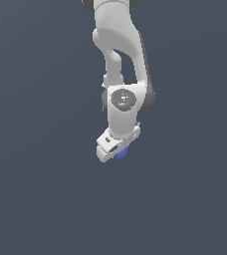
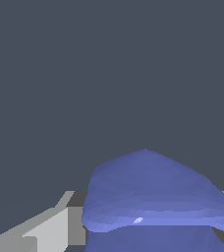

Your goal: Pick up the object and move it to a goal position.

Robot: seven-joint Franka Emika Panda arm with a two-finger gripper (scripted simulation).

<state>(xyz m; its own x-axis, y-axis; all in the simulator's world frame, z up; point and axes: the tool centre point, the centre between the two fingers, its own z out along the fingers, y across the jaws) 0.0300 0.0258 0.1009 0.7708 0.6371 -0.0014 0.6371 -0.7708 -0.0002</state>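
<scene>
The object [image 1: 121, 153] is a small blue-violet lump. In the exterior view only a part of it shows, just under the white gripper [image 1: 113, 149], which hangs from the white arm in the middle of the view. In the wrist view the object [image 2: 148, 192] is large and close, a faceted blue-violet shape with faint darker stripes, lying between the grey fingers [image 2: 45, 231]. The jaws stand close against its sides, so the gripper looks shut on it. The fingertips are hidden in the exterior view.
A plain dark grey-blue surface [image 1: 36, 199] fills both views. The white arm [image 1: 120, 45] comes down from the top of the exterior view. Nothing else shows.
</scene>
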